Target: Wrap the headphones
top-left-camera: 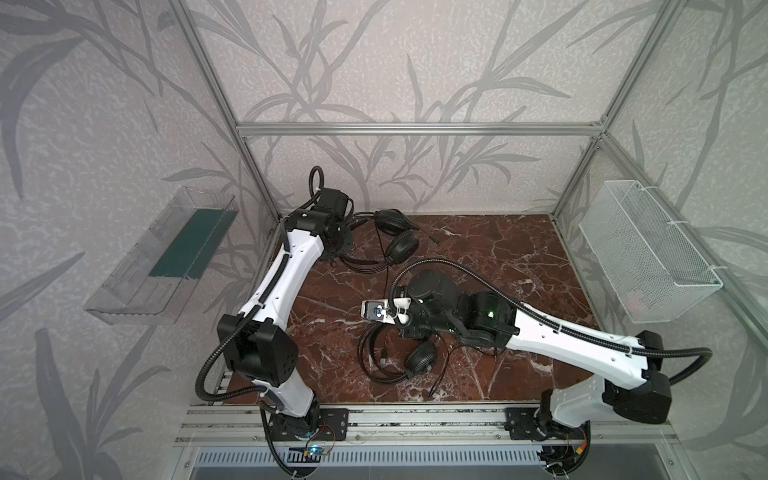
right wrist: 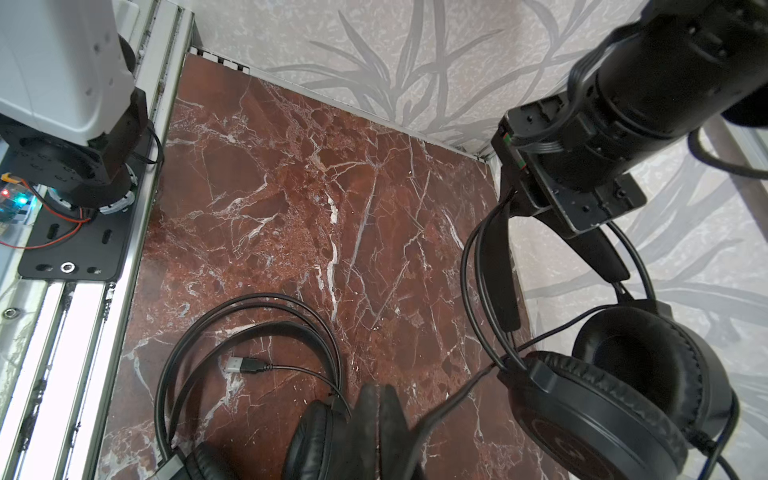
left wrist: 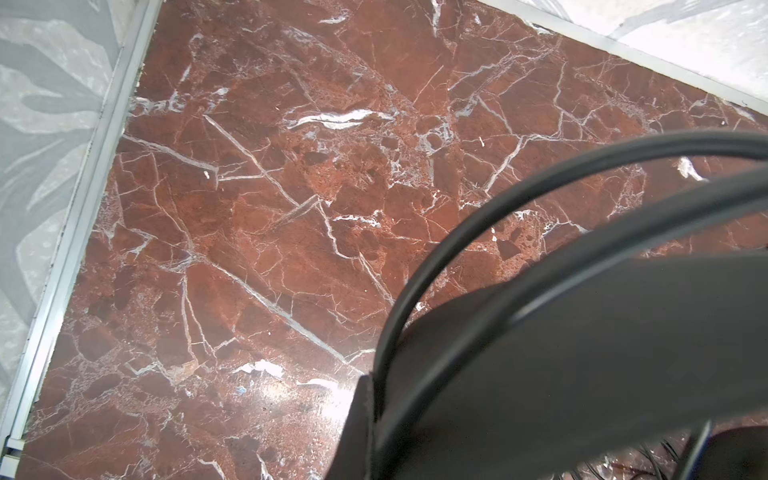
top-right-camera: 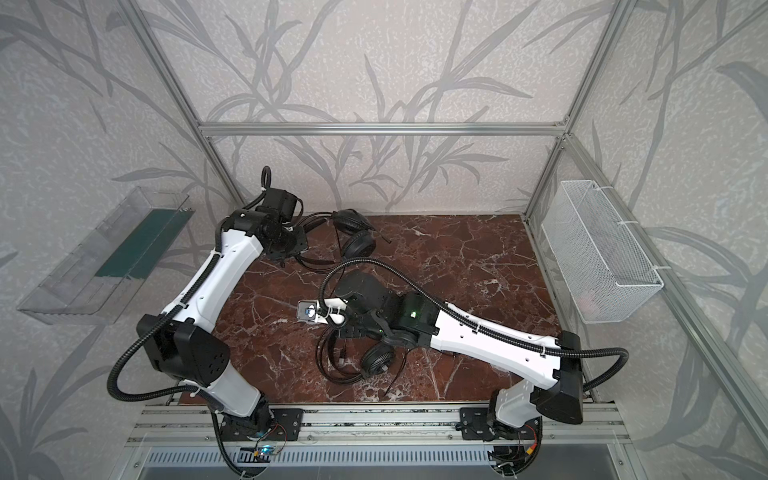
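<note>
Barely begun, by the look of it. At left, left tool [top-left-camera: 337, 251] pressed together, seemingly pinching the headband of far headset [top-left-camera: 401, 247] in the tabletop's [top-left-camera: 498, 257] back-left corner. Further right, near headset [top-left-camera: 420, 359] lying towards the front, USB plug [right wrist: 243, 365] loose beside it. Right tool [right wrist: 378, 415] pressed together above, nothing clearly pinched. Counted: two headsets, two tools — neither cable wound.

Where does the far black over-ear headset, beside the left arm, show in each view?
Top view: far black over-ear headset, back left of the red marble tabletop.
Top view: same spot.
Left wrist: only its headband wires, close up.
Right wrist: both earcups and the headband.
Shared landmark: the white-veined tabletop.
</note>
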